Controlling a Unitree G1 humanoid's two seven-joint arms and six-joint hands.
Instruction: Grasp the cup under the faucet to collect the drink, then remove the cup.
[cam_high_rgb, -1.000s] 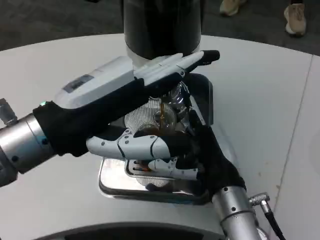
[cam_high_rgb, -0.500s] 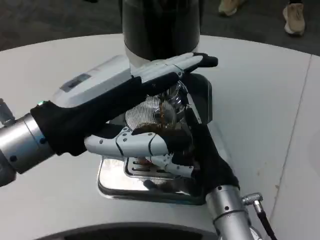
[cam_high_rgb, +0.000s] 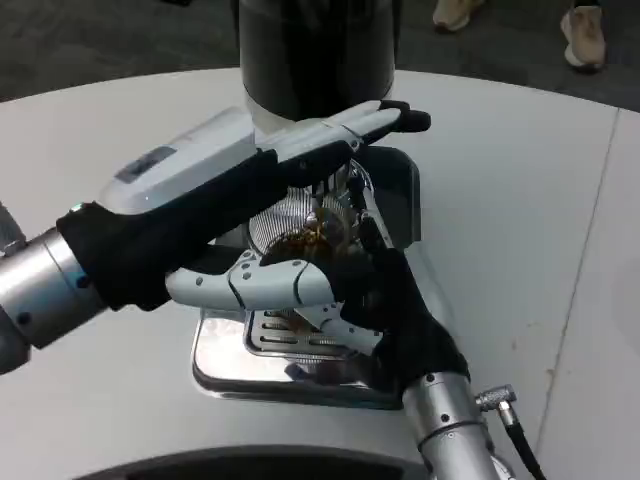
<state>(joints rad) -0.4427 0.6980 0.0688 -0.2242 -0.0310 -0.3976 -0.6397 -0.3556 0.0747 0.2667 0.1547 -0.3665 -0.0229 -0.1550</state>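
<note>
A clear cup (cam_high_rgb: 312, 238) holding brown drink stands under the faucet (cam_high_rgb: 345, 192) of the black dispenser (cam_high_rgb: 315, 50), over the metal drip tray (cam_high_rgb: 225, 365). My right hand (cam_high_rgb: 335, 290) grips the cup from the front, my left hand's white thumb crossing in front of the cup's lower part, which it hides. My left hand (cam_high_rgb: 300, 150) reaches in from the left with its fingers stretched flat over the faucet top, the black fingertips (cam_high_rgb: 405, 120) past it. The left hand holds nothing.
The dispenser and its shiny drip tray stand mid-table on the white round table (cam_high_rgb: 520, 220). My left forearm (cam_high_rgb: 60, 280) crosses the left side. Dark floor and someone's shoes (cam_high_rgb: 585, 35) lie beyond the far edge.
The whole picture has shifted a little left. The thin brown stream seen falling into the cup a second ago still shows. My right wrist has moved slightly left; the left hand stays over the faucet.
</note>
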